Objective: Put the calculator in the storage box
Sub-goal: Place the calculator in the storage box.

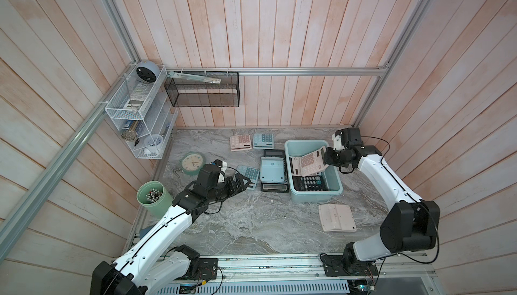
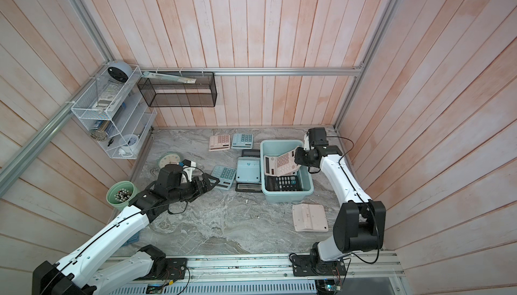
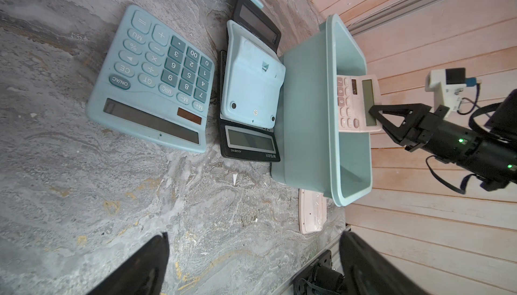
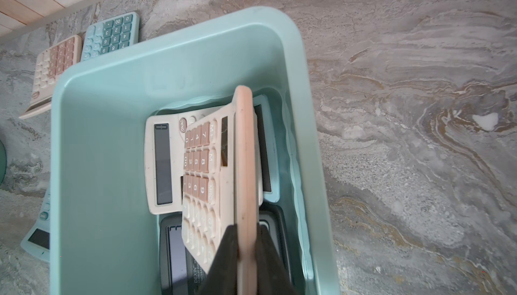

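My right gripper (image 4: pixel 247 240) is shut on the edge of a pink calculator (image 4: pixel 207 167), holding it tilted on edge inside the pale teal storage box (image 4: pixel 173 42). In both top views that calculator (image 1: pixel 310 162) (image 2: pixel 282 163) hangs over the box (image 1: pixel 313 198) (image 2: pixel 285 197) with the gripper (image 1: pixel 326 158) at the box's right wall. Under it lie a cream calculator (image 4: pixel 159 162) and a black calculator (image 1: pixel 309 183). My left gripper (image 1: pixel 243 183) (image 3: pixel 255 236) is open with nothing between its fingers, well above the table beside a teal calculator (image 1: pixel 250 174) (image 3: pixel 151 78).
A face-down pale blue calculator (image 1: pixel 272 170) lies on black calculators left of the box. Pink (image 1: pixel 240 142) and teal (image 1: pixel 263 140) calculators lie at the back. A face-down pink one (image 1: pixel 337 217) sits front right. Green clock (image 1: pixel 192 162), pen cup (image 1: pixel 154 198), mesh basket (image 1: pixel 202 89) stand left.
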